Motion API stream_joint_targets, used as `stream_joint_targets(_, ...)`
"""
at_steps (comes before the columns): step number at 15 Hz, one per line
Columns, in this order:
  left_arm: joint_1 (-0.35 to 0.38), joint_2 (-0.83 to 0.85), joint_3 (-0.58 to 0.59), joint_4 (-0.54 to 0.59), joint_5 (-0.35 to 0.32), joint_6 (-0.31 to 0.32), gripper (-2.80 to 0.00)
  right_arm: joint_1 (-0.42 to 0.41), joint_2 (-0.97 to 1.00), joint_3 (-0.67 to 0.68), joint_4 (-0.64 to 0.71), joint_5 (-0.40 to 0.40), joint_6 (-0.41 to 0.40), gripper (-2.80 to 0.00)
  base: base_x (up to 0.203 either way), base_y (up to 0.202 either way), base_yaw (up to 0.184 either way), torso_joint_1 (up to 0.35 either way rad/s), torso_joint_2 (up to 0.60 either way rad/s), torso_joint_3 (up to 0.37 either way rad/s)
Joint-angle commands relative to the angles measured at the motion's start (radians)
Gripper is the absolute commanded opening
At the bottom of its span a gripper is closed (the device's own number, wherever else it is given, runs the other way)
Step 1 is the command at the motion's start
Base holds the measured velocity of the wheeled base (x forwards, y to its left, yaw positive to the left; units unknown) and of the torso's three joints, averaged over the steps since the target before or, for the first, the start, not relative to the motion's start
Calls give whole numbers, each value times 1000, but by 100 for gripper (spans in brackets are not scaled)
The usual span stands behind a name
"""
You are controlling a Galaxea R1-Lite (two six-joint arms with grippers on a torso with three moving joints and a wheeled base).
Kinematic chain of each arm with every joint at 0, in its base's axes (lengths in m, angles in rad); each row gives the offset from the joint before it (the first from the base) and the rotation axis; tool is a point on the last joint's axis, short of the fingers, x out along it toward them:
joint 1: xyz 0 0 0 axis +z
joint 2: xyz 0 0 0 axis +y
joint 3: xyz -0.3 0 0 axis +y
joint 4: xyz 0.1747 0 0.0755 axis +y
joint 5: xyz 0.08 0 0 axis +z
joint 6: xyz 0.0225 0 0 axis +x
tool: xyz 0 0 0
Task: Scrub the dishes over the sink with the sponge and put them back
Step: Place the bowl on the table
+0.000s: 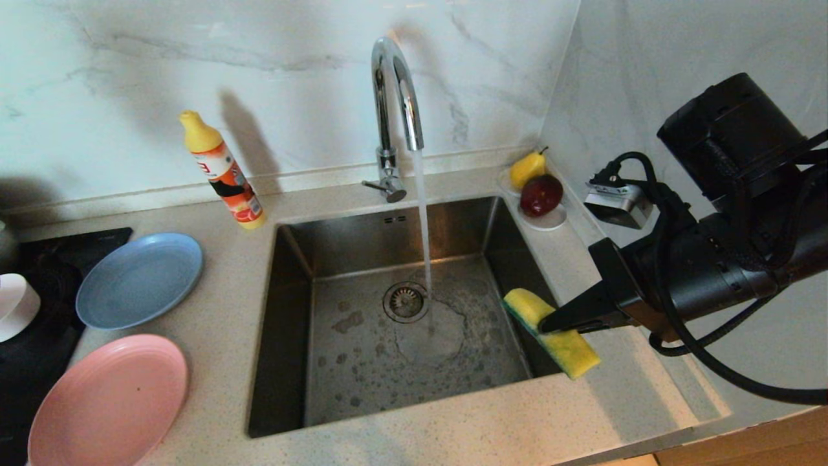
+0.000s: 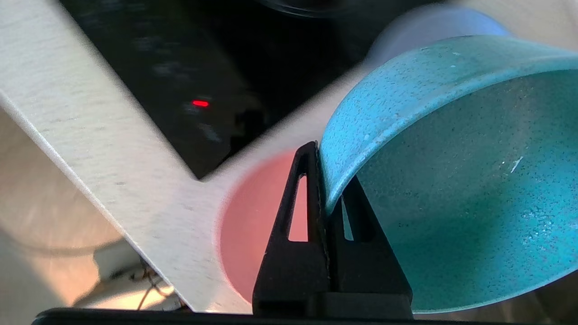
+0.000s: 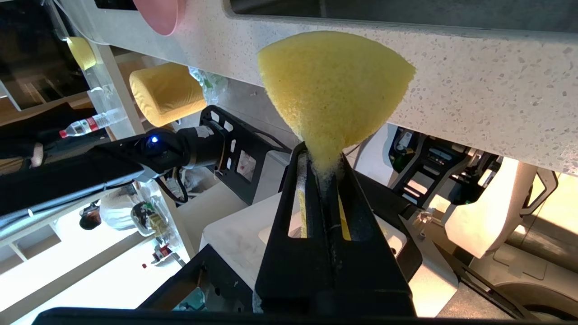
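My right gripper point(image 1: 550, 323) is shut on the yellow sponge point(image 1: 572, 353) and holds it above the right rim of the steel sink point(image 1: 349, 362). In the right wrist view the sponge point(image 3: 334, 85) bulges out beyond the closed gripper point(image 3: 321, 155). My left gripper point(image 2: 327, 164) is out of the head view. It is shut on the rim of the teal bowl point(image 2: 451, 180), one finger inside and one outside, above the pink plate point(image 2: 253, 216). The blue-grey plate point(image 1: 139, 279) and the pink plate point(image 1: 110, 401) lie on the counter left of the sink. A pale bowl point(image 1: 16, 304) sits at the far left edge.
Water runs from the chrome faucet point(image 1: 394, 84) down beside the drain point(image 1: 405, 301). An orange detergent bottle point(image 1: 223, 171) stands behind the sink's left corner. A saucer point(image 1: 550, 223) with a pear and a red fruit sits at the back right. A black cooktop point(image 1: 39, 362) lies at the far left.
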Motion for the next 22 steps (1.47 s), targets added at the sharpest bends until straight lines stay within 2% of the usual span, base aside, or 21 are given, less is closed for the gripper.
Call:
stream_joint_targets(1,98,127,3,1,-11,7,-280,-4,3,-2,4,4,3,-280,0,0,0,0,0,0)
stream_joint_targets(6,263,287,4,-2,-19,37,-280,-19,2,4,4,4,3,-280,0,0,0,0,0,0)
stream_joint_targets(10,328,388,10,-17,-20,69,-280,-19,2,6,5,5,4,-280,0,0,0,0,0,0)
stream_joint_targets(12,348,422,17,-32,-24,83,-280,-19,2,4,5,5,4,-280,0,0,0,0,0,0)
stream_joint_targets(15,363,494,30,-53,-65,93,-280,-19,5,4,5,5,4,-280,0,0,0,0,0,0)
stream_joint_targets(19,372,546,24,-57,-73,94,-280,-19,7,6,5,5,4,-280,0,0,0,0,0,0)
stream_joint_targets(22,386,576,18,-102,-90,94,-280,-19,7,6,4,5,4,-280,0,0,0,0,0,0)
